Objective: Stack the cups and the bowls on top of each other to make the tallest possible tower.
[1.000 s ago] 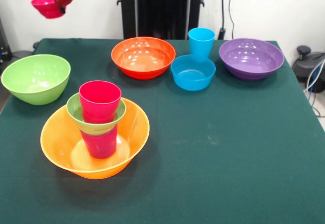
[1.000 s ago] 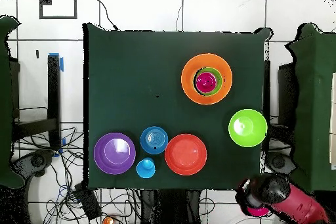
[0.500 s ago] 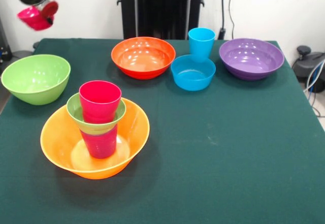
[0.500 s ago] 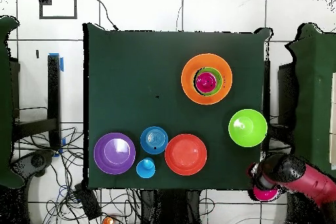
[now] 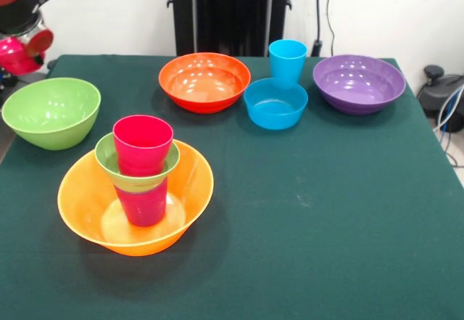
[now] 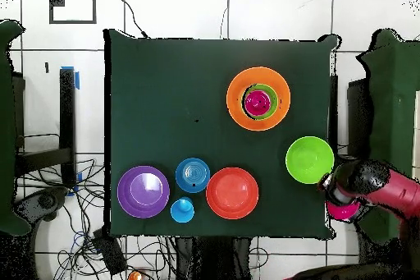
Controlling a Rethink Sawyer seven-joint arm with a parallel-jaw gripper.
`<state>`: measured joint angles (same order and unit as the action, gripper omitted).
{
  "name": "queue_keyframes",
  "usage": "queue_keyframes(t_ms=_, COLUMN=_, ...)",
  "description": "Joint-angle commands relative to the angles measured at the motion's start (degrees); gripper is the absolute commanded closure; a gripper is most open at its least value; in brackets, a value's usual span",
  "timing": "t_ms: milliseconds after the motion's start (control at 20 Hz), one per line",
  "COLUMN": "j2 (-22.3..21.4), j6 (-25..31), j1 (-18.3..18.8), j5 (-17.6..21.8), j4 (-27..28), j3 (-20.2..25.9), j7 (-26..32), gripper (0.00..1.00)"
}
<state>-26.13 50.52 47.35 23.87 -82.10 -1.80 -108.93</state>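
Note:
The tower stands in the large orange bowl. Inside it a red-pink cup carries a small lime green bowl, and a second pink cup sits in that bowl. My gripper hangs at the table's edge beside the large lime green bowl. It is shut on the rim of a small pink-red bowl held in the air. The blue cup stands upright behind the small blue bowl.
A red-orange bowl and a purple bowl sit along the same side as the blue pieces. Green cloth covers the table. Cables lie on the floor around the table.
The arm has swung with the pink-red bowl, lower and further left in the front view, and now hangs close beside the large lime green bowl. Nothing on the table has moved.

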Motion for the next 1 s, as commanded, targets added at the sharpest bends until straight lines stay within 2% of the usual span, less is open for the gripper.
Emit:
queue_keyframes(t_ms=50, j2=1.47, j6=15.47, j1=-9.46, j5=6.37, j4=14.03, j3=5.16, j7=13.81, gripper=1.0)
queue_keyframes(t_ms=250, j2=-0.9, j6=17.21, j1=-13.16, j5=8.3, j4=13.65, j3=2.26, j7=10.58, gripper=1.0)
queue_keyframes(t_ms=350, j2=-2.52, j6=19.77, j1=-13.32, j5=8.22, j4=13.42, j3=2.17, j7=12.7, gripper=1.0)
queue_keyframes(t_ms=500, j2=-6.64, j6=26.86, j1=-11.73, j5=6.86, j4=13.39, j3=3.21, j7=19.64, gripper=1.0)
queue_keyframes(t_ms=600, j2=-7.72, j6=30.79, j1=-11.49, j5=5.7, j4=14.13, j3=3.87, j7=20.14, gripper=1.0)
queue_keyframes(t_ms=850, j2=-6.67, j6=32.78, j1=-12.35, j5=5.82, j4=18.82, j3=5.8, j7=17.88, gripper=1.0)
queue_keyframes(t_ms=1000, j2=-6.81, j6=30.71, j1=-13.03, j5=6.06, j4=19.49, j3=6.03, j7=15.47, gripper=1.0)
